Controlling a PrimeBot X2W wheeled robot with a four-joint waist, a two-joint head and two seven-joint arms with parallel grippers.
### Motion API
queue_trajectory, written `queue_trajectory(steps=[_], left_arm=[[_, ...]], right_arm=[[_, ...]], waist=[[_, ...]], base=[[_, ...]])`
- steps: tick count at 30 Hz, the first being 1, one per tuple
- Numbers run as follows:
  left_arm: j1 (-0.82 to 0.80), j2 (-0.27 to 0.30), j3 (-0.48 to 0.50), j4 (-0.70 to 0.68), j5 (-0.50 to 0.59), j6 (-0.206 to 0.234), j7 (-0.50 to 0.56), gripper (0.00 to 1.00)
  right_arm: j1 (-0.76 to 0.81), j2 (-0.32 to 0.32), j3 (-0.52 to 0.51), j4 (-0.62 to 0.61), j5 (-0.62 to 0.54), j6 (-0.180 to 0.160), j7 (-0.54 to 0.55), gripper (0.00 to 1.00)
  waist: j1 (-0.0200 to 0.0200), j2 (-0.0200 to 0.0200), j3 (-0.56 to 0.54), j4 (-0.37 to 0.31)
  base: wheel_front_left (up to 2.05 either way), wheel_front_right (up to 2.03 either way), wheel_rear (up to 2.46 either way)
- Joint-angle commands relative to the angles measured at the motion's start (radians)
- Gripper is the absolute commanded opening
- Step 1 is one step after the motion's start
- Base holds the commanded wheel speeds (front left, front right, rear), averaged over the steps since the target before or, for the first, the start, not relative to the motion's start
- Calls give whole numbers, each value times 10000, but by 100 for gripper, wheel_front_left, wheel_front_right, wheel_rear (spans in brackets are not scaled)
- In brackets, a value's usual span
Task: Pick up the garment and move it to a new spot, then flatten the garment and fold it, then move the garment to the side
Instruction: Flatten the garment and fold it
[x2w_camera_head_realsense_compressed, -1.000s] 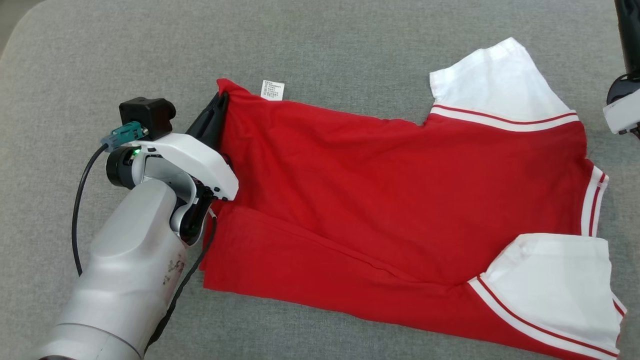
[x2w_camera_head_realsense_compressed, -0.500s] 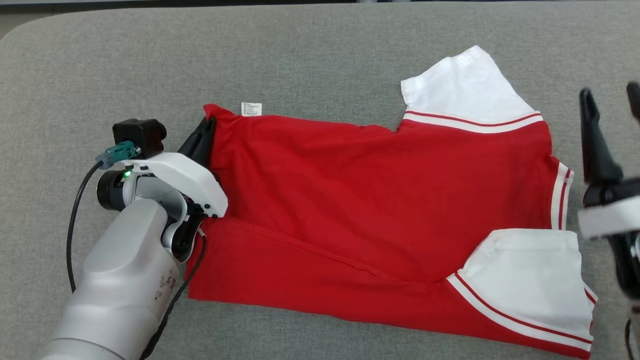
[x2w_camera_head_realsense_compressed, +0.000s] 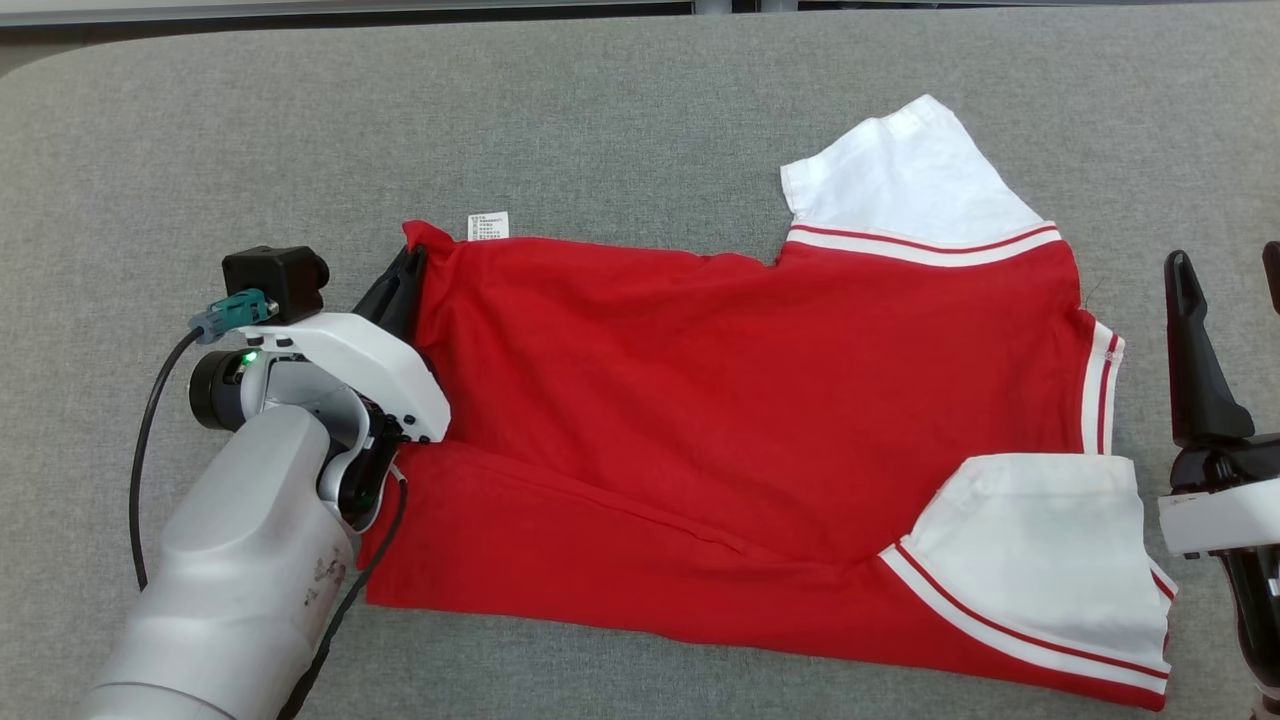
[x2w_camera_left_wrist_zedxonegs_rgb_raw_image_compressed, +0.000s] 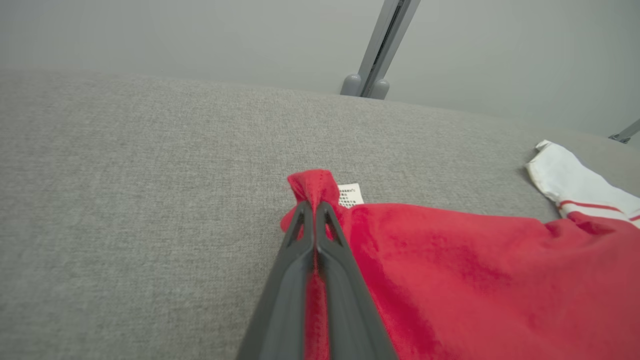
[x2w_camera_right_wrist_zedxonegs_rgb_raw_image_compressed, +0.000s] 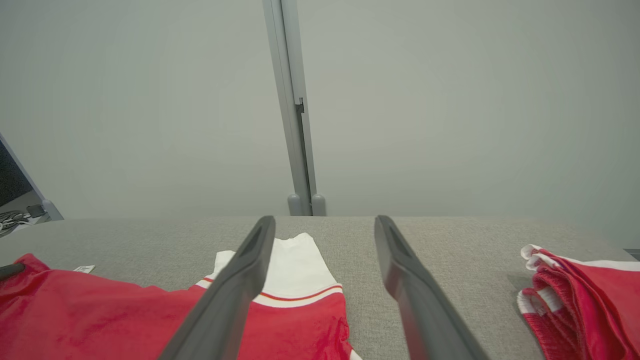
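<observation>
Garment: red shirt with white sleeves, lying across the middle of the frame on the grey tabletop. Left end effector: fingers clamped together on the garment's hem corner, centre left. Right end effector: fingers apart, at the right edge, beside the garment and not touching it.

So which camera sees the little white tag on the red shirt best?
The left wrist view: the tag looks biggest there, beside the left gripper pinching the shirt. The head and right wrist views show it tiny.
</observation>
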Motion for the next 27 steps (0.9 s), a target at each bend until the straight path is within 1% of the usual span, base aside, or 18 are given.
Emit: queue_trajectory(steps=[1, 10, 16, 21, 27], left_arm=[[37, 36, -15, -26, -22, 52, 12, 0], [31, 23, -74, -52, -81, 81, 32, 0], [-242, -44, -119, -187, -86, 103, 45, 0], [-504, -197, -183, -390, -48, 91, 9, 0], [-1062, -504, -315, -582, 4, 13, -36, 0]], right_arm=[[128, 45, -40, -104, -54, 0, 80, 100], [87, 103, -135, -202, 85, 0, 263, 100], [-441, -93, -109, 72, 274, 0, 370, 100], [-1629, -499, 125, 778, 467, 0, 651, 100], [-3974, -1331, 639, 2201, 668, 0, 1281, 100]], waist=[[0, 0, -7, 11], [0, 0, 7, 34], [0, 0, 325, 194], [0, 0, 833, 518], [0, 0, 1637, 1157]], base=[[0, 0, 0], [0, 0, 0], [0, 0, 0], [0, 0, 0], [0, 0, 0]])
